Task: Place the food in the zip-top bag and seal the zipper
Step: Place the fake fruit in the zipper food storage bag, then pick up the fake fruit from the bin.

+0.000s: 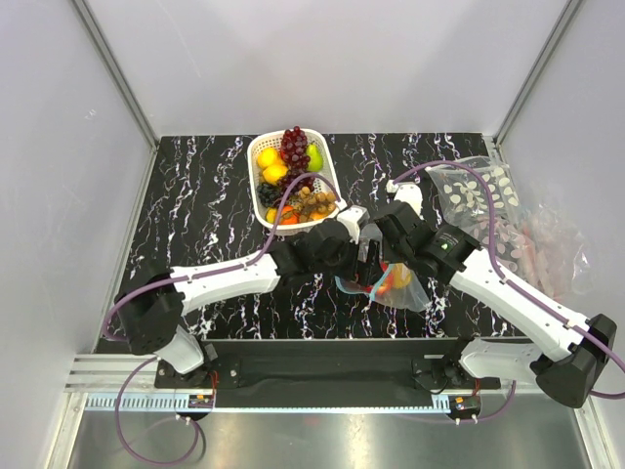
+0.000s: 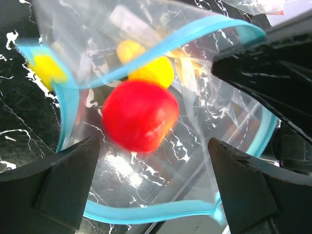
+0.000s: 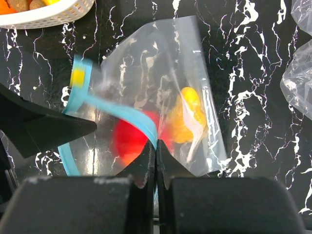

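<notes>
Pinching the narrow teal-blue plastic zipper strip (image 3: pixel 122 114) of the clear, thin, crinkly zip-top bag (image 3: pixel 195 63) between the right jaws, shut tight on it with no gap showing. Holding the mouth agape in a wavy loop over the glossy black, white-veined tabletop (image 1: pixel 195 215), near its middle, just in front of the white slotted plastic basket (image 3: pixel 58 14). Hanging the left jaws wide apart right above that mouth, gripping nothing. Showing through the film a smooth, glossy red toy apple (image 2: pixel 139 114), slightly blurred, inside the loop of the strip, and lumpy orange-yellow fruit (image 3: pixel 187 117) deeper in. Carrying a small yellow tab (image 3: pixel 77 77) at one end of the strip. Heaping dark purple beaded grapes (image 1: pixel 293 147) among other fruit in the basket.
</notes>
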`<state>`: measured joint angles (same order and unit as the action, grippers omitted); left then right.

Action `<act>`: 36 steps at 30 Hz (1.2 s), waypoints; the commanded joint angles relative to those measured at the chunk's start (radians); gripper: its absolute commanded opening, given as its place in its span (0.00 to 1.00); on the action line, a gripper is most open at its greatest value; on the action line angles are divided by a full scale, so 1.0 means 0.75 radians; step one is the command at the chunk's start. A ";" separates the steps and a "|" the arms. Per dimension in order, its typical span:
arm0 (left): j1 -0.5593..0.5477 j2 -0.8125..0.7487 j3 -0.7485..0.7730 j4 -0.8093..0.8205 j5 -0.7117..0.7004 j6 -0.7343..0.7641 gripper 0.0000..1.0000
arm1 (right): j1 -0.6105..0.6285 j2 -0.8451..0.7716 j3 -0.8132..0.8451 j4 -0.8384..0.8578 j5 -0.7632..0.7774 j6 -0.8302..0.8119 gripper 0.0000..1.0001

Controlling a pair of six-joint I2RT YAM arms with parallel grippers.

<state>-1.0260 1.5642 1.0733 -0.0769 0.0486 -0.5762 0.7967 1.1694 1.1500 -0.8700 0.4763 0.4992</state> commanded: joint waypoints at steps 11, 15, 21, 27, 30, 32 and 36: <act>0.093 -0.308 0.050 -0.133 -0.198 0.110 0.99 | 0.009 -0.046 0.009 -0.004 0.034 0.018 0.00; 0.300 -0.343 0.056 -0.186 -0.145 0.134 0.99 | 0.011 -0.054 0.003 0.004 0.024 0.022 0.00; 0.547 -0.233 0.250 -0.376 -0.218 0.267 0.99 | 0.009 -0.044 -0.001 0.008 0.005 0.026 0.00; 0.705 0.043 0.526 -0.550 -0.220 0.373 0.99 | 0.009 -0.027 0.013 0.017 -0.028 0.018 0.01; 0.742 0.208 0.663 -0.579 -0.261 0.400 0.99 | 0.011 -0.015 0.021 0.025 -0.036 0.016 0.01; 0.771 0.297 0.747 -0.607 -0.243 0.408 0.99 | 0.009 -0.003 0.027 0.023 -0.044 0.011 0.01; 0.795 0.597 1.017 -0.715 -0.214 0.451 0.99 | 0.009 0.005 0.027 0.023 -0.042 0.011 0.01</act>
<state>-0.4412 1.9079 1.7061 -0.5419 -0.1131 -0.2890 0.7967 1.1687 1.1492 -0.8791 0.4511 0.5053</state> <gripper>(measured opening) 0.988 0.012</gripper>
